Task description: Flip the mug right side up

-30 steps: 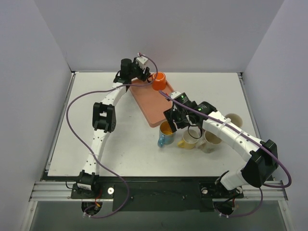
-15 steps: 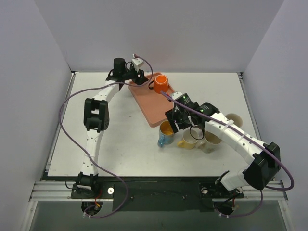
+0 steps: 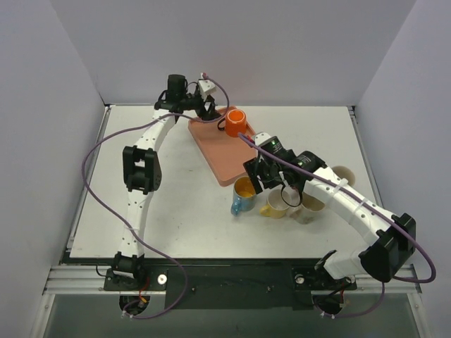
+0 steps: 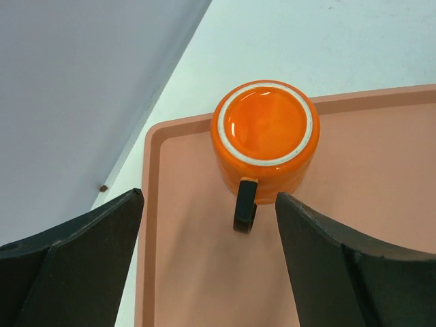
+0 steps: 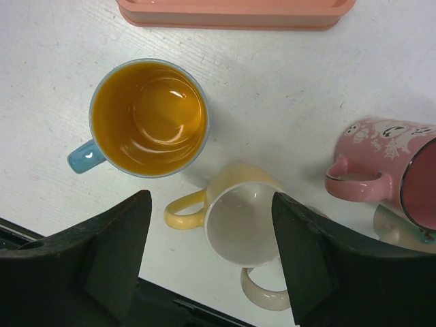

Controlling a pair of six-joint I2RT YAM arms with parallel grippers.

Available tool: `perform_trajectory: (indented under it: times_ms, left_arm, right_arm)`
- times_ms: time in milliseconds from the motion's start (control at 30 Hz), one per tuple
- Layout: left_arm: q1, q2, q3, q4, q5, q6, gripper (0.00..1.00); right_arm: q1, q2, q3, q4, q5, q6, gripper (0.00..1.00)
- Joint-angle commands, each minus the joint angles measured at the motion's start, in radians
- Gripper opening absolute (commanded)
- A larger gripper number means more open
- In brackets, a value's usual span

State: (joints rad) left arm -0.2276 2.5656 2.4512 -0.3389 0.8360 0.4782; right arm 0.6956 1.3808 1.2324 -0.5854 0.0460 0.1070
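An orange mug (image 4: 266, 139) with a black handle stands on the back corner of the salmon tray (image 4: 381, 245); it also shows in the top view (image 3: 235, 121). The face turned up is a shallow shiny orange disc inside a white ring, which looks like its base. My left gripper (image 4: 209, 204) is open and empty, a short way to the left of the mug, handle pointing toward it (image 3: 208, 110). My right gripper (image 5: 211, 201) is open and empty, hovering above a yellow mug (image 5: 242, 221) off the tray (image 3: 271, 176).
In front of the tray (image 3: 222, 151) stand a blue mug with an orange inside (image 5: 148, 116), the yellow mug (image 3: 275, 205) and a cream mug (image 5: 272, 296). A pink mug (image 5: 381, 174) lies on its side at the right. The back wall is close behind the left gripper.
My left gripper held the orange mug tilted over the tray's back corner, then let it go and drew back to the left. The mug now stands on the tray. The right arm shifted slightly.
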Motion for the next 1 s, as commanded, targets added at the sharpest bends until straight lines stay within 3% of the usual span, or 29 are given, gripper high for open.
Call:
perform_trajectory:
  times_ms: [0, 267, 533, 633, 867, 967]
  left_arm:
    - [-0.036, 0.06, 0.063, -0.042, -0.024, 0.062, 0.89]
    - [-0.049, 0.096, 0.066, -0.06, -0.058, 0.085, 0.76]
    - [-0.064, 0.128, 0.088, -0.051, -0.071, 0.106, 0.52]
    - [-0.07, 0.13, 0.081, -0.058, -0.081, 0.131, 0.39]
    - [-0.073, 0.148, 0.1, -0.057, -0.121, 0.125, 0.46]
    - [-0.075, 0.151, 0.101, -0.058, -0.124, 0.134, 0.44]
  right_arm:
    - [0.007, -0.051, 0.012, -0.01, 0.037, -0.001, 0.66]
    - [0.007, -0.057, 0.019, -0.011, 0.037, -0.012, 0.66]
    - [0.008, -0.048, 0.029, -0.019, 0.038, -0.026, 0.66]
    - [0.005, -0.051, 0.027, -0.022, 0.045, -0.03, 0.66]
    - [0.004, -0.046, 0.032, -0.028, 0.04, -0.032, 0.66]
    - [0.005, -0.045, 0.032, -0.028, 0.04, -0.03, 0.66]
